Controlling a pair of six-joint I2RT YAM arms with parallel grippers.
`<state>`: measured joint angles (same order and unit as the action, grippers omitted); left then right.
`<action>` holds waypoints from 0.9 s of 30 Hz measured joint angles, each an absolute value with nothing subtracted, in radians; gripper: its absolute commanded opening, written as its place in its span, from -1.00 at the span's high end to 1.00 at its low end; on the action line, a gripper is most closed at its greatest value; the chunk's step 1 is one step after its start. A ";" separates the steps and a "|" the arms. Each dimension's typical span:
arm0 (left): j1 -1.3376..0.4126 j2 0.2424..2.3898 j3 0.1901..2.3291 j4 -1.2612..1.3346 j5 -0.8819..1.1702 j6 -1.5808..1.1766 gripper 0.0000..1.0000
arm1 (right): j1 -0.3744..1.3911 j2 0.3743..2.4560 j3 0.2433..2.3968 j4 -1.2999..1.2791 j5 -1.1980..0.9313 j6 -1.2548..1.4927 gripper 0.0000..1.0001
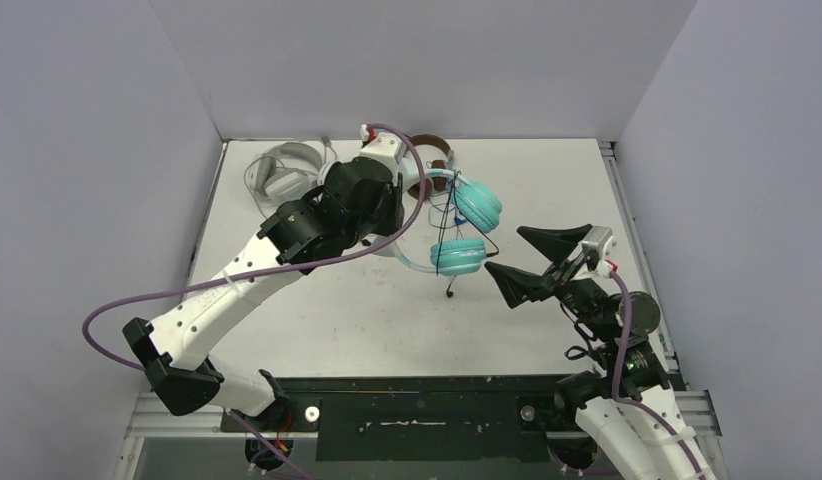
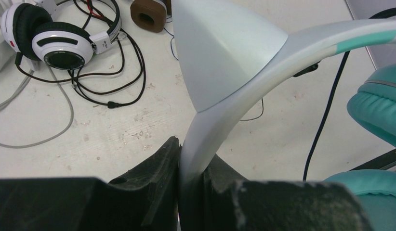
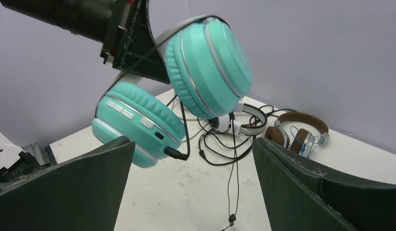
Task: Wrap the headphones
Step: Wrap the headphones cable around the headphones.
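Note:
My left gripper (image 1: 402,215) is shut on the white band (image 2: 220,110) of the light teal headphones (image 1: 467,225) and holds them in the air above the table. Their two teal cups (image 3: 201,72) hang in the right wrist view, with a thin black cable (image 3: 234,168) dangling down to a plug (image 1: 451,294). My right gripper (image 1: 535,262) is open and empty, just right of the cups, its fingertips just short of the dangling cable.
Black-and-white headphones (image 2: 56,41) with a tangled black cable lie at the back. Brown headphones (image 3: 295,132) with a blue cable lie beside them. Pale grey headphones (image 1: 282,170) lie at the back left. Grey walls enclose the table (image 1: 367,320).

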<state>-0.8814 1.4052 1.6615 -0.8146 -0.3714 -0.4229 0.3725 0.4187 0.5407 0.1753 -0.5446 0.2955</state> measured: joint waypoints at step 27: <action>-0.848 1.380 1.785 -0.817 -0.362 -0.556 1.00 | 0.373 0.462 0.239 0.350 -0.544 0.363 -1.00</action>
